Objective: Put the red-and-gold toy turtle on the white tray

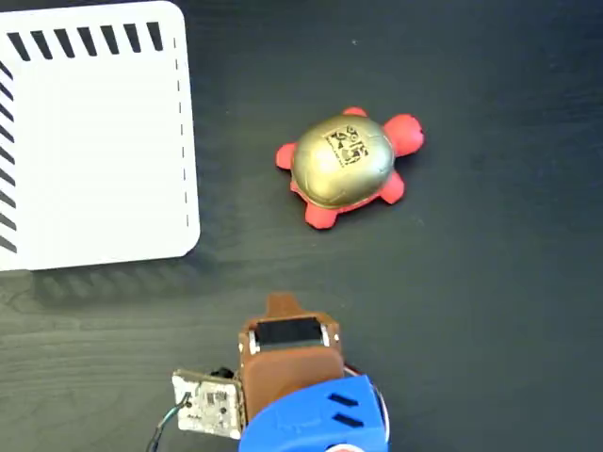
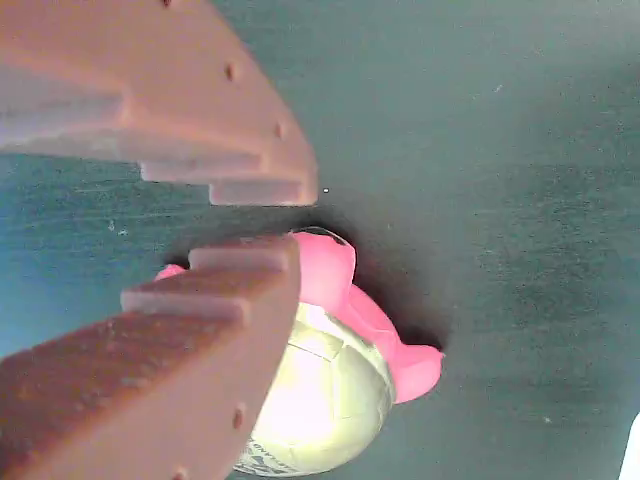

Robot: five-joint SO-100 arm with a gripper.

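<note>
Approach step: jaws slightly parted, empty, above the counter; red-and-gold toy turtle lies beyond them. Next: widen, descend, straddle its shell, then carry to white tray.

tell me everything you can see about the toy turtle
The toy turtle has a shiny gold domed shell with a black printed mark on top, and a red head and legs poking out around it. It looks soft and rubbery. It sits upright, shell up, on the dark table, to the right of the white tray and apart from it. In the wrist view the gripper hovers near it; nothing grips it.
</note>
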